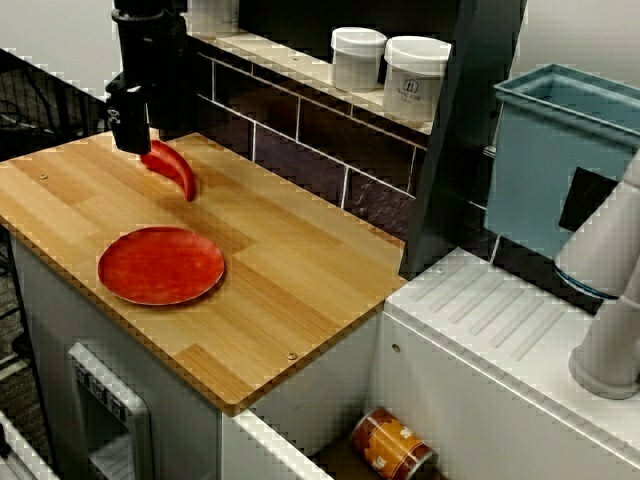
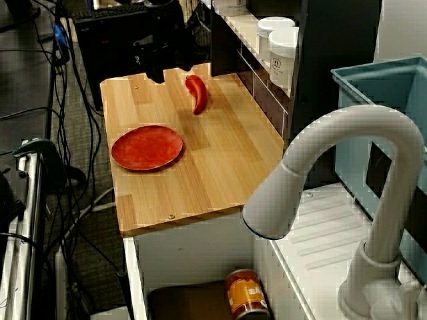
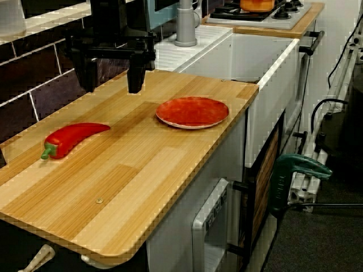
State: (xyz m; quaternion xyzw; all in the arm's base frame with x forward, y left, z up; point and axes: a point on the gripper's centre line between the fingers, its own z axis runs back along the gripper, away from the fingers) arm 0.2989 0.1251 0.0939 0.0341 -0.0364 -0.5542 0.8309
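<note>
Upper left, our black tool (image 3: 110, 72) hangs released beside the glossy red chilli pepper (image 3: 74, 137); we should centre over its middle.

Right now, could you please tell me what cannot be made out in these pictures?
High front view: stem end of the red pepper hidden behind the end effector.
Same view: label print on the jars too small to read.
Same view: the can has a blurred label and is cut off by the bottom edge.
Low side view: the orange pot is cut off by the top edge.
</note>
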